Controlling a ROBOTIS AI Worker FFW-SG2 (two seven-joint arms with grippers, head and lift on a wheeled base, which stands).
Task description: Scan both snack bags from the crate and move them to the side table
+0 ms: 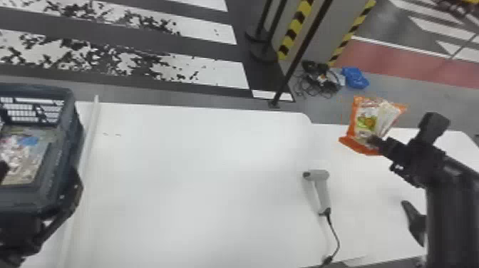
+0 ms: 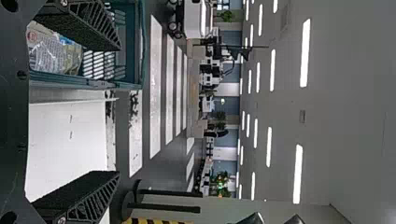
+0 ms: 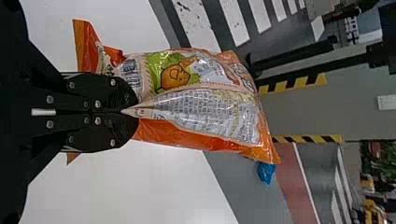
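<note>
Seemingly at the placing step, the right gripper [image 3: 133,111] pinches the orange snack bag [image 3: 210,114] above the side worktop [image 1: 370,185], needing gentle lowering and release next, while the left gripper [image 2: 117,111] hangs wide by the crate [image 1: 67,153] containing the other bag [image 1: 26,156].

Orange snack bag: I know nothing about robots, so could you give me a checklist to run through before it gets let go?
1. Orange bag firmly held: ok, the right tool is closed on it, pinching its wrapping.
2. Orange bag scanned: cannot tell.
3. Orange bag's whole underside supported by the side table: not ok, it is held in the air.
4. Scanner out of the way: ok, it lies apart from the orange bag.
5. Left tool free: ok, its fingers are apart with nothing between them.
6. Second bag out of the crate: not ok, it lies inside.
</note>
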